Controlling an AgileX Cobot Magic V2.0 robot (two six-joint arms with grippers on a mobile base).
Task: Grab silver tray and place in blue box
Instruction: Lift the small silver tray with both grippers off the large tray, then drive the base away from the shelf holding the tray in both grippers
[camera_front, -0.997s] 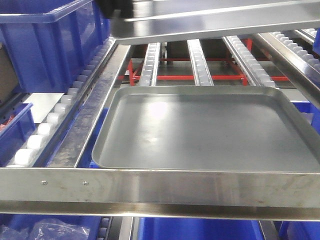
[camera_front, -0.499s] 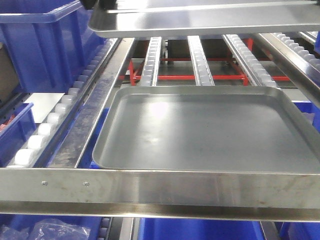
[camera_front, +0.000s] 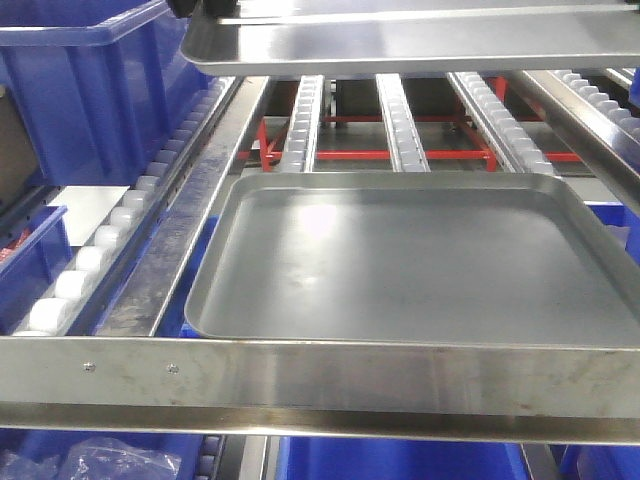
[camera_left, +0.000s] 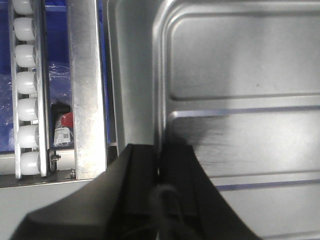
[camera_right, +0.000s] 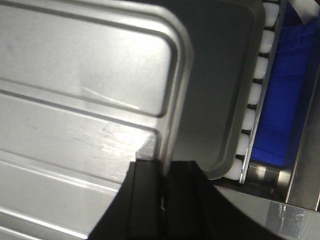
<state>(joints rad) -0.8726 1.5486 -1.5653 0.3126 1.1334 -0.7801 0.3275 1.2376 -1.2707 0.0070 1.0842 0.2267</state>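
While left gripper (camera_left: 159, 150) and right gripper (camera_right: 164, 167) each clamp a rim, silver tray (camera_front: 420, 45) hangs level above the grey tray (camera_front: 410, 260), near the blue box (camera_front: 90, 90) — shiny, shallow rim, rounded corners, long ridges across the floor, faint scuffs.

The left gripper (camera_left: 159, 154) clamps the rim of the silver tray (camera_left: 240, 65), one finger on each side; white rollers (camera_left: 25, 95) lie well apart

It looks like a factory or warehouse: a steel flow rack (camera_front: 320, 385) with white roller tracks (camera_front: 88, 258) and a deep blue box (camera_front: 90, 100).
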